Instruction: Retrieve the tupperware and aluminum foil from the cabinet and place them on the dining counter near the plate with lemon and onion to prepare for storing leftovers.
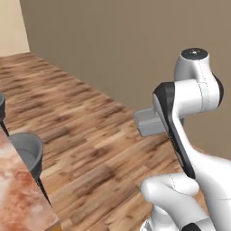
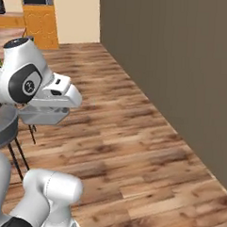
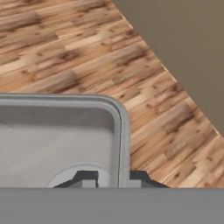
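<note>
The tupperware (image 3: pixel 57 135), a shallow grey open container, hangs above the wooden floor, and my gripper (image 3: pixel 114 179) is shut on its right wall with one fingertip inside and one outside. From the left base view the tupperware (image 1: pixel 148 121) juts out to the left from behind my forearm. In the right base view it sits just under my hand as a grey tray (image 2: pixel 43 115). A corner of the marbled dining counter (image 1: pixel 18 189) shows at the lower left.
A grey bucket-seat stool (image 1: pixel 28 151) on thin dark legs stands against the counter edge; the same stool (image 2: pixel 4 124) is left of my arm. A plain brown wall (image 2: pixel 175 52) runs along the right. Orange cabinetry (image 2: pixel 40 22) stands far back.
</note>
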Tool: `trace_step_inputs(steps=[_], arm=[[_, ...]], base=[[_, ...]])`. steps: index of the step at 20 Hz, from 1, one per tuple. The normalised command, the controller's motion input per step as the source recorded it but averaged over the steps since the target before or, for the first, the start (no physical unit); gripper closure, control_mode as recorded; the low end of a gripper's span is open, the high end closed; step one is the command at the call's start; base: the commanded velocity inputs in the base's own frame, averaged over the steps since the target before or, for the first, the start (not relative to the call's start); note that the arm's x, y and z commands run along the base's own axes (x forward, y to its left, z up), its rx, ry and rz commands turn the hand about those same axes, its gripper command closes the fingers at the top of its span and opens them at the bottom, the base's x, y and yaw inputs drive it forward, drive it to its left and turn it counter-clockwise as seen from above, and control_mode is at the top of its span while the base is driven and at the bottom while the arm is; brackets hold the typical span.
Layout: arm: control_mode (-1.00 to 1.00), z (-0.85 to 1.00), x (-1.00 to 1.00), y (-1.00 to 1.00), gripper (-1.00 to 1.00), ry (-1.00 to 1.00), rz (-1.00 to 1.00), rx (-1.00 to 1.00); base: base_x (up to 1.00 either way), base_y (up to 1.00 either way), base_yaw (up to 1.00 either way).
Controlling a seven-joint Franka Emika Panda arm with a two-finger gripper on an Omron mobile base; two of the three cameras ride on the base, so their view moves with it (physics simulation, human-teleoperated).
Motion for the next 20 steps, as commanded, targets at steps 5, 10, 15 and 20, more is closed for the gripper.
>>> trace_step_inputs(steps=[5, 10, 15, 20], arm=[[1.0, 0.0, 0.0, 0.0, 1.0, 0.0, 0.0, 0.0], [1.0, 0.0, 0.0, 0.0, 1.0, 0.0, 0.0, 0.0], [1.0, 0.0, 0.0, 0.0, 1.0, 0.0, 0.0, 0.0], [1.0, 0.0, 0.0, 0.0, 1.0, 0.0, 0.0, 0.0]], base=[[1.0, -0.19, 0.63], [1.0, -0.2, 0.63], [1.0, -0.23, 0.62], [1.0, -0.26, 0.62]])
